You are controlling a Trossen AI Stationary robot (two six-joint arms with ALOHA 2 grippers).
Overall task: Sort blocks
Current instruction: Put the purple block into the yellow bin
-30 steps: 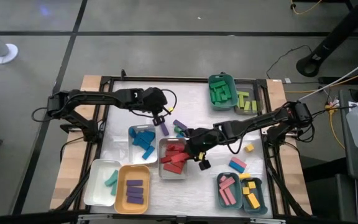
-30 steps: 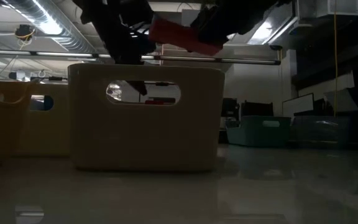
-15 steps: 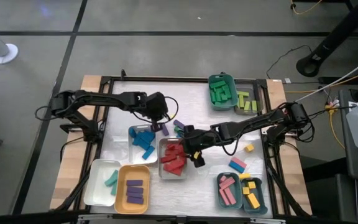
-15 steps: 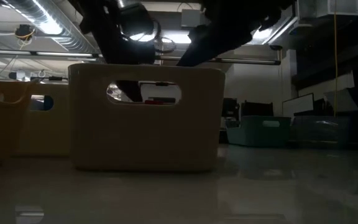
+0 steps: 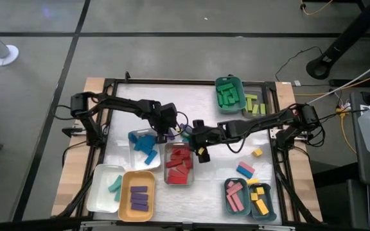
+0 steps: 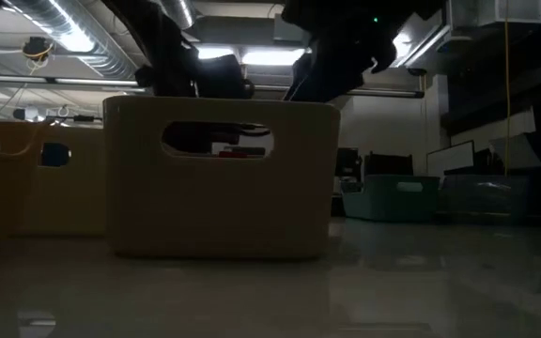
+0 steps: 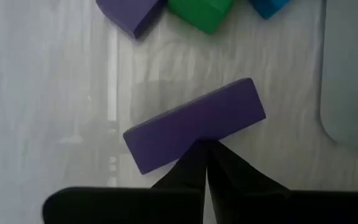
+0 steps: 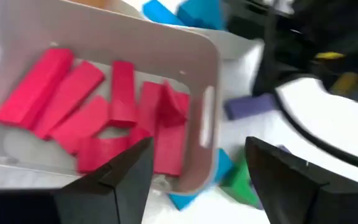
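Setting: robotics lab or industrial test hall. Evidence: metal-framed table [image 5: 262, 186] standing on a grey concrete floor [image 5: 172, 58] with taped lines; black cables [image 5: 300, 54] trailing across the floor beyond the right gripper [image 5: 200, 153]; exposed silver ventilation duct [image 6: 69, 33] and strip ceiling lights [image 6: 242, 56] overhead; storage bins [image 6: 397, 197] in the background, on the table top.
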